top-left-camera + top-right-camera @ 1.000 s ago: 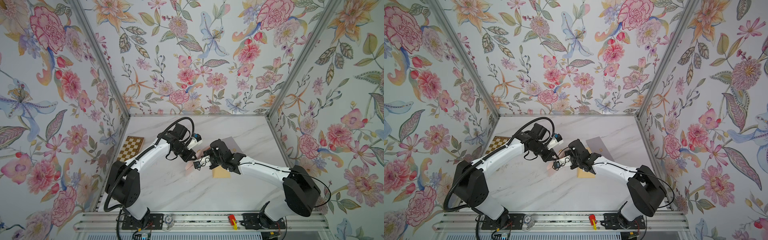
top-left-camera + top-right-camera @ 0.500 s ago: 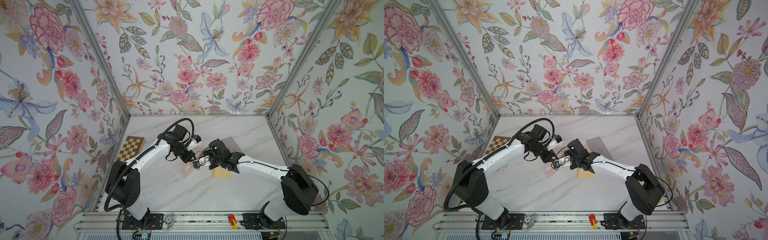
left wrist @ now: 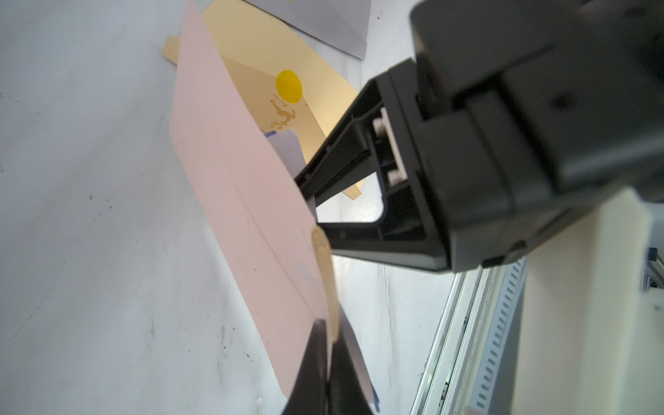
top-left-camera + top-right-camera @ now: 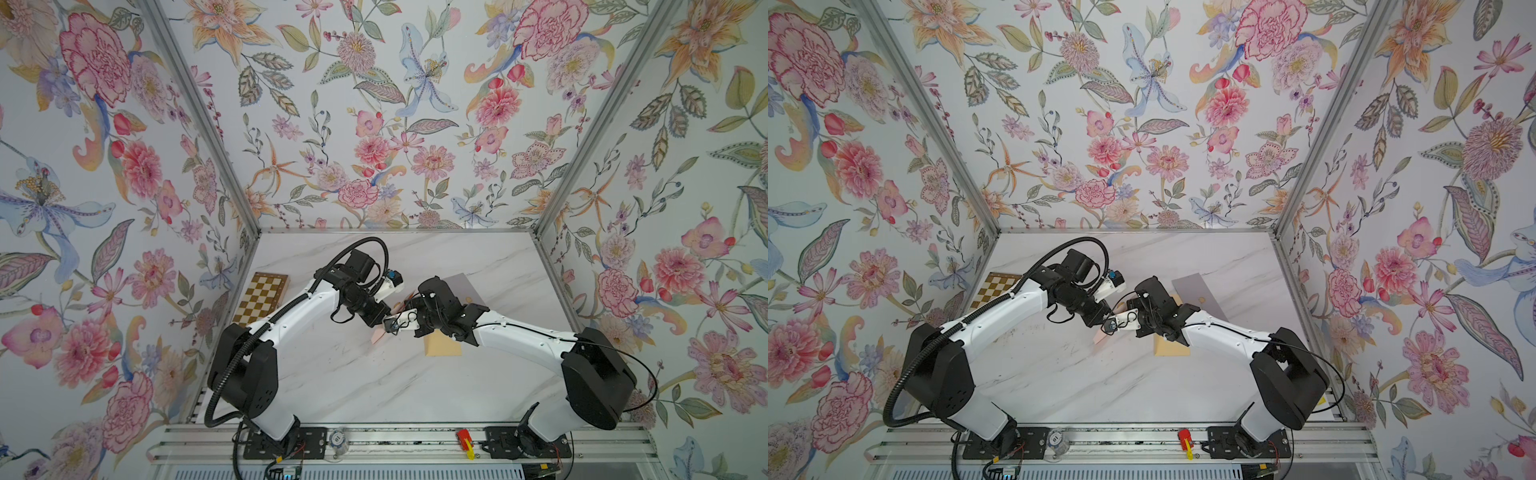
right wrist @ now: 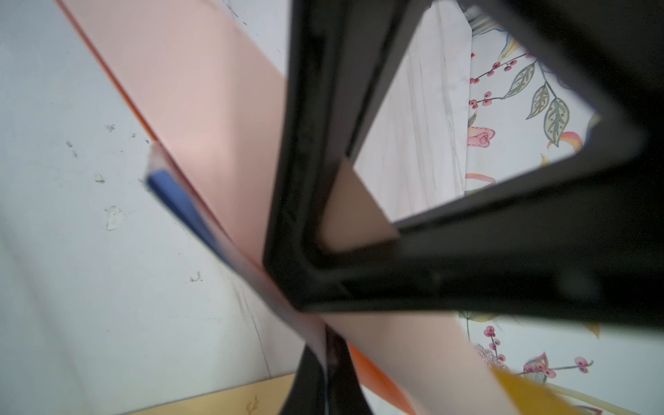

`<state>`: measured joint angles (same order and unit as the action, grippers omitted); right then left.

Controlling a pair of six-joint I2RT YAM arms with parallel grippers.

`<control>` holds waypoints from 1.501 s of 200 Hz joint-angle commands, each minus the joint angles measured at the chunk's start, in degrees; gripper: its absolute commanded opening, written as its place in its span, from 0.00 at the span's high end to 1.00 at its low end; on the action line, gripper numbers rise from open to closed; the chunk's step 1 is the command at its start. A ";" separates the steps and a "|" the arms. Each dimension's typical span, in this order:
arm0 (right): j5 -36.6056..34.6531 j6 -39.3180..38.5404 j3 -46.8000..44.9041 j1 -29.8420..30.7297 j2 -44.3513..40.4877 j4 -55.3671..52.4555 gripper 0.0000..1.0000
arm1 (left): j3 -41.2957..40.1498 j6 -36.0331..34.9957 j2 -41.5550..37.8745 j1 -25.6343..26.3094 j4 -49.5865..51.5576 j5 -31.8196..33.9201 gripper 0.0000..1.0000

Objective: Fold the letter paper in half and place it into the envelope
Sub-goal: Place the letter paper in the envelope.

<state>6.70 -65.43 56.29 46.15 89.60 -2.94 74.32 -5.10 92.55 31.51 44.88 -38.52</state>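
The left gripper [image 3: 328, 345] pinches the pink envelope [image 3: 230, 172] at mid-table; the right gripper [image 5: 328, 363], clamped on the paper [image 5: 179, 201], sits just right of it.

Pink envelope [image 3: 233, 172], blue-and-white letter paper [image 5: 179, 201], tan envelope [image 3: 323, 93] (yellow dot [image 3: 289, 86]), chequered gold-and-cream board [image 4: 261, 297], white-marbled table [image 4: 353, 382].

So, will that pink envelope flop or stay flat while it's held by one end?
Probably fairly stiff: the pink envelope looks flat, pinched at one end by the left gripper. Likely light and thin, so a push could swing it.
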 commanded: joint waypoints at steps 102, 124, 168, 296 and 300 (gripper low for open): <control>-8.32 0.59 1.18 1.83 3.95 -3.31 1.00 | -0.86 -0.08 -1.68 0.77 0.03 -0.15 1.00; -11.07 0.15 1.94 2.56 5.02 -4.71 1.00 | -0.77 -0.08 -1.32 0.70 0.11 -0.24 1.00; -13.07 0.26 2.27 3.96 5.92 -4.64 1.00 | -0.97 -0.32 -0.99 0.68 -0.02 -0.13 1.00; -10.65 -1.84 -0.92 6.54 6.28 1.24 1.00 | -1.51 -0.65 -1.68 0.41 -1.22 -1.69 1.00; -10.75 -1.96 -1.00 6.58 6.29 1.17 1.00 | -1.83 -0.57 -1.90 0.25 -1.76 -2.24 1.00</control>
<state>-4.56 -66.17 56.18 52.05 94.24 -1.54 73.32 -5.89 92.03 31.42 46.39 -35.46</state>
